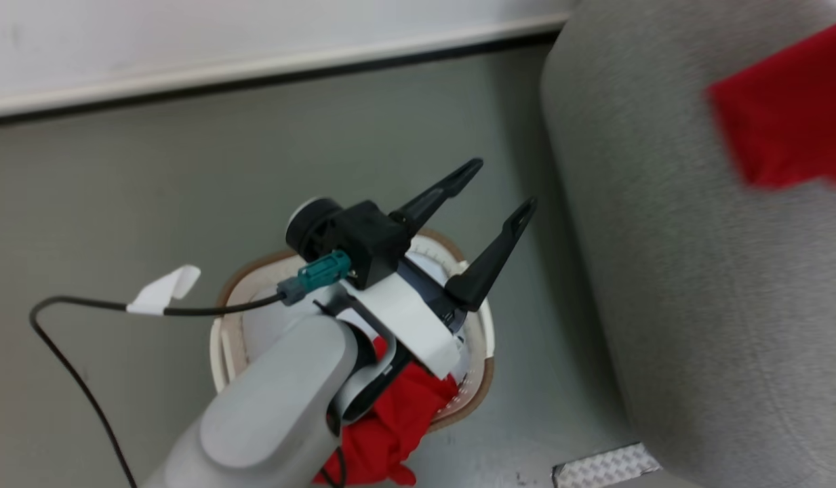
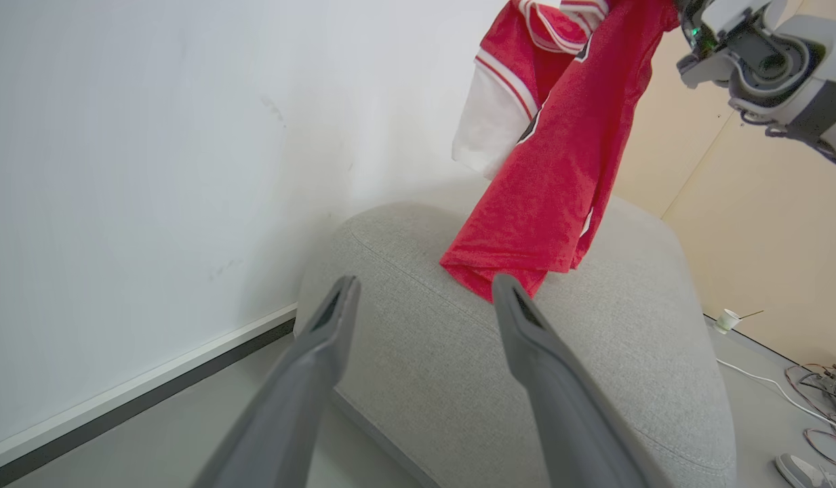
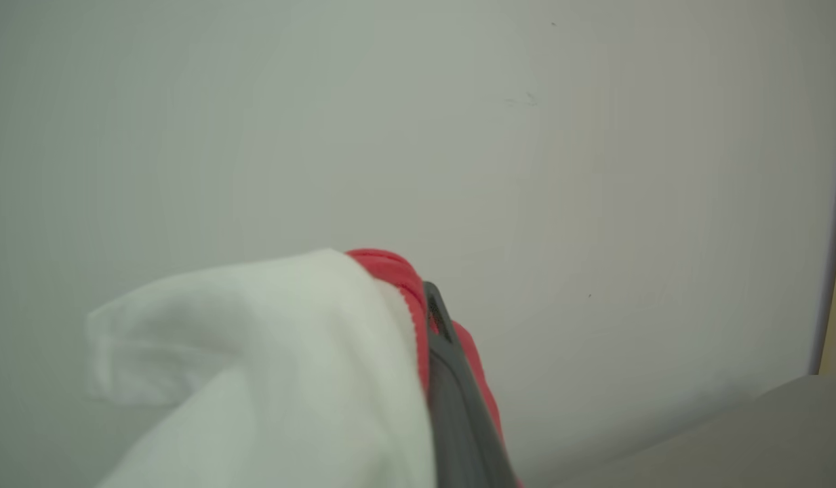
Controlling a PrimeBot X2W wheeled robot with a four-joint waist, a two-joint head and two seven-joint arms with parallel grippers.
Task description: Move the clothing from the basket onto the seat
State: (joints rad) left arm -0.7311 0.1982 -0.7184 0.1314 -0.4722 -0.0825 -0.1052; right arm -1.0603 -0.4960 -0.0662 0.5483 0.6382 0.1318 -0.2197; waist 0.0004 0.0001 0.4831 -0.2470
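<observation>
My left gripper (image 1: 502, 190) hangs open and empty above the cream basket (image 1: 487, 379), its fingers pointing toward the grey seat (image 1: 695, 305). Red clothing (image 1: 397, 413) lies in the basket and spills over its near rim, partly hidden under my left forearm. In the left wrist view my left gripper (image 2: 424, 288) frames the seat (image 2: 560, 379). A red jersey (image 2: 560, 169) with a white red-striped piece (image 2: 485, 129) dangles from my right arm (image 2: 777, 61), its hem touching the seat top. My right gripper (image 3: 411, 298) is shut on that white and red cloth (image 3: 275, 366).
A white wall with a baseboard (image 1: 255, 68) runs behind the basket. A black cable with a white tag (image 1: 163, 288) trails over the floor at the left. A metal floor plate (image 1: 604, 464) lies by the seat's base. A paper cup (image 2: 727, 318), cables (image 2: 818, 407) and a shoe (image 2: 804, 471) lie beyond the seat.
</observation>
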